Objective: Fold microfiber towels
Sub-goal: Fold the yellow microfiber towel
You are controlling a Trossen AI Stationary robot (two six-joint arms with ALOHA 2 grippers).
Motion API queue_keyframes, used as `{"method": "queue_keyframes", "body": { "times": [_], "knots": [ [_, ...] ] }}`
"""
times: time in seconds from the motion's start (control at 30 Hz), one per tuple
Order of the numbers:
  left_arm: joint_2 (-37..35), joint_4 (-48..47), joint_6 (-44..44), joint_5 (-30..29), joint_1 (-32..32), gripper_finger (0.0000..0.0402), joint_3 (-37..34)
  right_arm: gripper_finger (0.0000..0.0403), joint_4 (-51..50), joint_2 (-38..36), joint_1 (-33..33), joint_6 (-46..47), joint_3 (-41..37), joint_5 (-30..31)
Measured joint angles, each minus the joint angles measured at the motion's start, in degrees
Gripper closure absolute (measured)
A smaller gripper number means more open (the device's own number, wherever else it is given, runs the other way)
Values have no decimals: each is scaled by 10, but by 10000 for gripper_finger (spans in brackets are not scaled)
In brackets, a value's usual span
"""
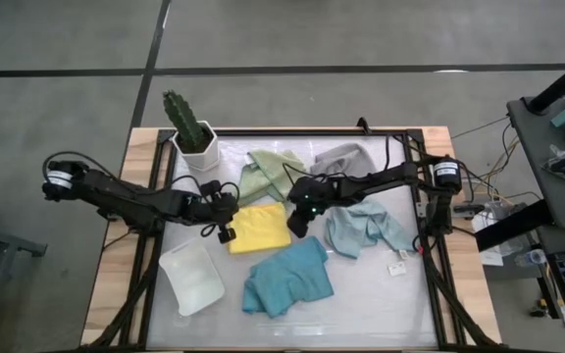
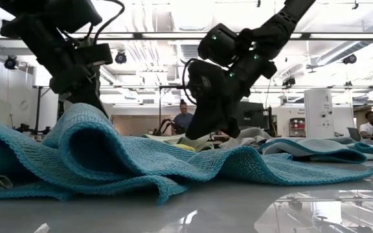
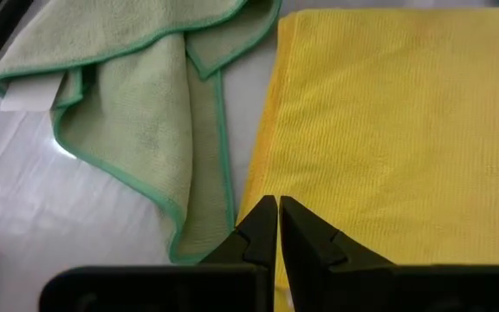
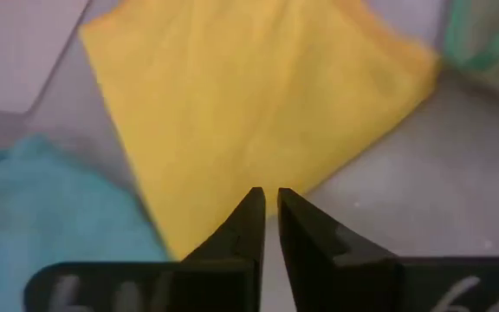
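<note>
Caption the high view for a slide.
Both hands flank the folded yellow towel; four other towels lie crumpled around it.

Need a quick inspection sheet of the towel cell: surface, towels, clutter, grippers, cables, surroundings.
Surface: white table top in a dark frame, glossy, no spill seen.
Job's things: yellow towel lies flat and folded mid-table; sage green towel, grey towel, pale blue towel and teal towel lie crumpled around it.
Clutter: potted cactus at the far left corner; white tray near left; small tag by the pale blue towel.
Grippers: left gripper shut, empty, at the yellow towel's edge; right gripper nearly shut, empty, over the same towel.
Cables: black leads along the frame's right side.
Surroundings: people seated in the room behind.
</note>
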Motion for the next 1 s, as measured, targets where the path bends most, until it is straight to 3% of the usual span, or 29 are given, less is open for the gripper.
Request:
{"method": "queue_keyframes", "body": {
  "times": [0.33,0.53,0.77,1.0],
  "knots": [
    [3,2,0,-11,-1,398,-1,217,-13,11,1,99,6,36],
    [3,2,-1,-11,-1,398,-1,160,10,29,4,108,6,42],
    [3,3,-1,-11,-1,398,-3,147,73,50,9,118,6,41],
    [3,15,-1,-11,-1,398,-7,195,104,50,9,120,6,43]
  ]
}}
